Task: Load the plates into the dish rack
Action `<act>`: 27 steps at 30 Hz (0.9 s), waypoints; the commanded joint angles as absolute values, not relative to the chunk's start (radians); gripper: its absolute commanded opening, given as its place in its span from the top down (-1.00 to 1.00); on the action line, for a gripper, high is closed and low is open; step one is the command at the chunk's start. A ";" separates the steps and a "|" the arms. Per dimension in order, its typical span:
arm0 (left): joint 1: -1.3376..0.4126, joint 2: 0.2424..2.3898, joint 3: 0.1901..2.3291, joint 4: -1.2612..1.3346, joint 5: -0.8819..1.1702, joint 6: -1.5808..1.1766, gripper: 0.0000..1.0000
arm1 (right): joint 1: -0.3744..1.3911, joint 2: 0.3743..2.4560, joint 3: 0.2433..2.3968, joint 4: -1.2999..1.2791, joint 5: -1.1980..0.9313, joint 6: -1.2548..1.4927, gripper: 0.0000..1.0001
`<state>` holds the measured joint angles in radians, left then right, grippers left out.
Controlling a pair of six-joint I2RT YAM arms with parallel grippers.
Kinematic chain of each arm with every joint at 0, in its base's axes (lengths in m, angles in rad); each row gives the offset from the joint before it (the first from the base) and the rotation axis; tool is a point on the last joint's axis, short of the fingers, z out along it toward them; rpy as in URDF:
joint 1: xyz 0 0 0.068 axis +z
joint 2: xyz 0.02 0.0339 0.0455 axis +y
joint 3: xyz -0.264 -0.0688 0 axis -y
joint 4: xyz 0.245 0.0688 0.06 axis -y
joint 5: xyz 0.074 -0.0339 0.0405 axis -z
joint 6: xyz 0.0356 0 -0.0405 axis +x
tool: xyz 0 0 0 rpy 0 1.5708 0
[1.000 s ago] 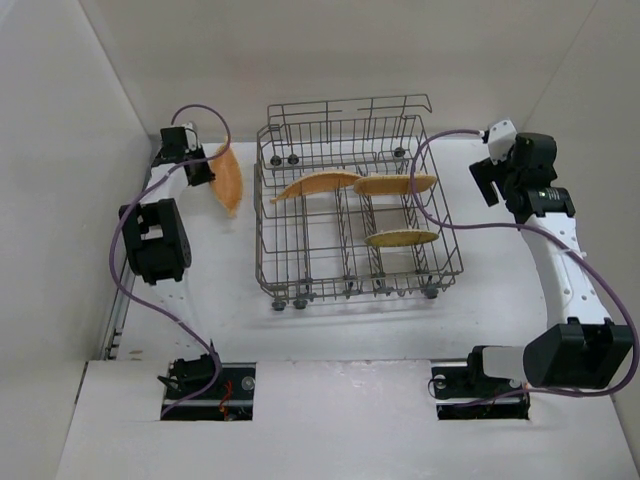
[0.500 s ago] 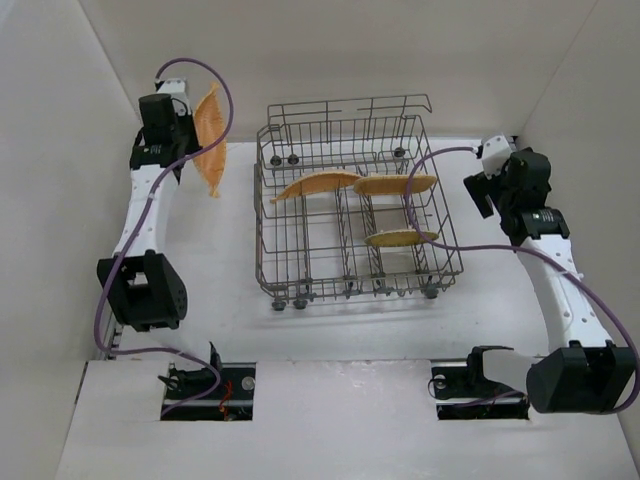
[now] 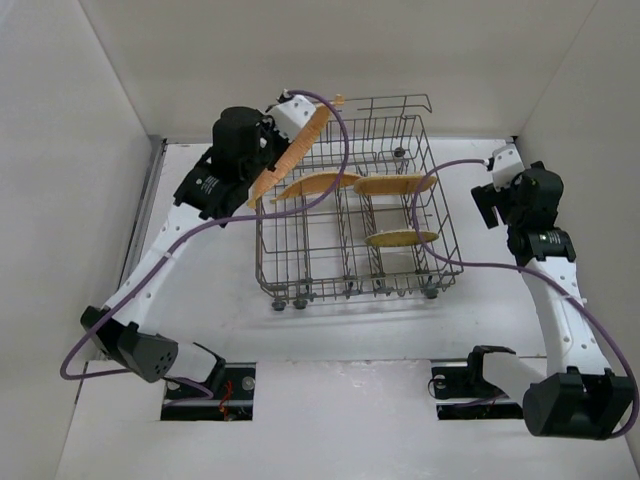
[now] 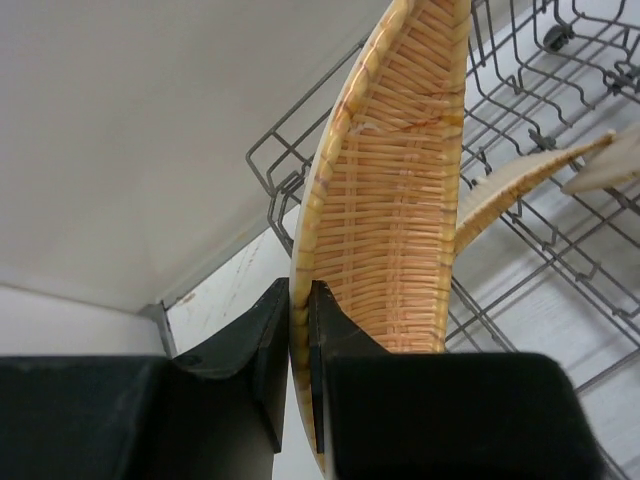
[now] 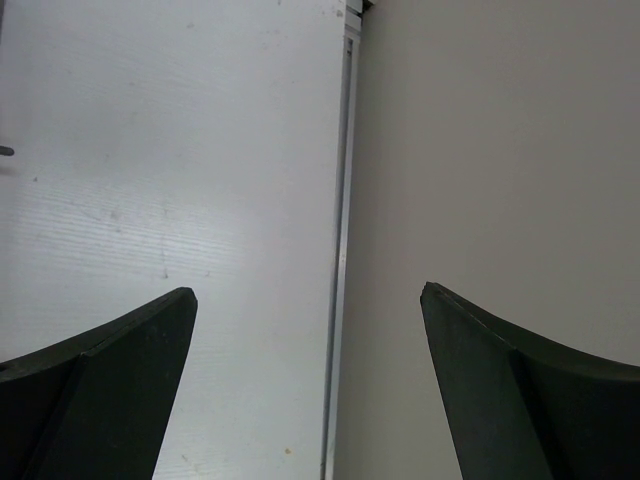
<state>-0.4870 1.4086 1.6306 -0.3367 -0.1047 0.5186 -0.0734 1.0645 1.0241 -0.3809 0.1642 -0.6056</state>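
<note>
The grey wire dish rack (image 3: 452, 262) stands in the middle of the table. Three orange-tan plates stand in it: one at the left (image 3: 312, 184), one at the back right (image 3: 392, 184), one lower right (image 3: 400, 238). My left gripper (image 3: 285, 125) is shut on the rim of a fourth, woven-pattern plate (image 3: 298, 148) and holds it on edge above the rack's back left corner. In the left wrist view the plate (image 4: 395, 190) rises from between my fingertips (image 4: 300, 292), with the rack (image 4: 560, 180) below it. My right gripper (image 3: 490, 185) is open and empty, right of the rack.
White enclosure walls stand at the back and both sides. The right wrist view shows the table surface (image 5: 170, 150) meeting the right wall (image 5: 500, 150) along a metal strip (image 5: 340, 250). Purple cables loop over both arms; the right one hangs over the rack's right side (image 3: 425, 170).
My left arm has swung right from the table's far left, carrying the plate up over the rack's back left corner. My right arm has barely moved.
</note>
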 commanded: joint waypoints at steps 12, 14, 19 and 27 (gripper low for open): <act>-0.809 1.255 1.359 -0.223 -0.238 0.910 1.00 | -0.088 0.917 0.916 -0.322 0.123 -0.566 -1.00; -0.835 1.247 1.327 -0.197 -0.241 0.934 1.00 | -0.090 0.907 0.907 -0.322 0.124 -0.563 -1.00; -0.867 1.235 1.263 -0.129 -0.239 0.991 1.00 | -0.091 0.893 0.891 -0.324 0.124 -0.554 -1.00; -0.881 1.229 1.167 0.017 -0.212 1.121 1.00 | -0.091 0.879 0.867 -0.325 0.126 -0.543 -1.00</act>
